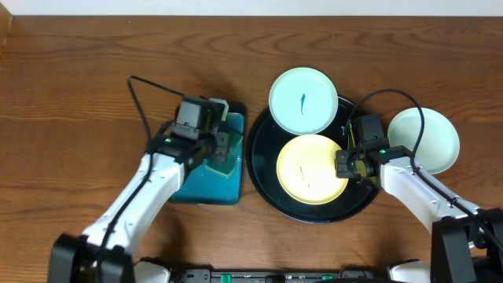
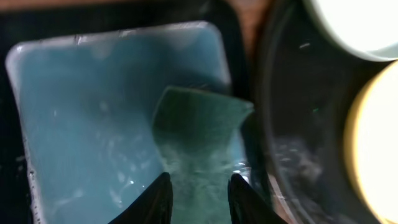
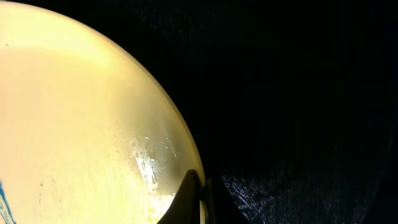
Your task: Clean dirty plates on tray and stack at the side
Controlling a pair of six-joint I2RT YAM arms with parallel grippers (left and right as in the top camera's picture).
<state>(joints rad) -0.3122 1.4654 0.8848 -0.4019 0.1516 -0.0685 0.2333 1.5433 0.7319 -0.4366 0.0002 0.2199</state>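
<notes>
Overhead: left arm (image 1: 145, 192) reaches over teal tray (image 1: 212, 187), left gripper (image 2: 200, 180) open above sponge (image 2: 199, 124); right gripper (image 1: 344, 163) clamps yellow plate (image 1: 308, 169) rim.

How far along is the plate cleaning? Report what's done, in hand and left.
Done: the bare white plate sits on the table to the right of the tray, no smear showing. In hand: the right claw pinches the yellow plate at its rim on the tray; the left claw stands open over the sponge in the teal basin. Left: the yellow plate, the streaked white plate, and stacking.
</notes>
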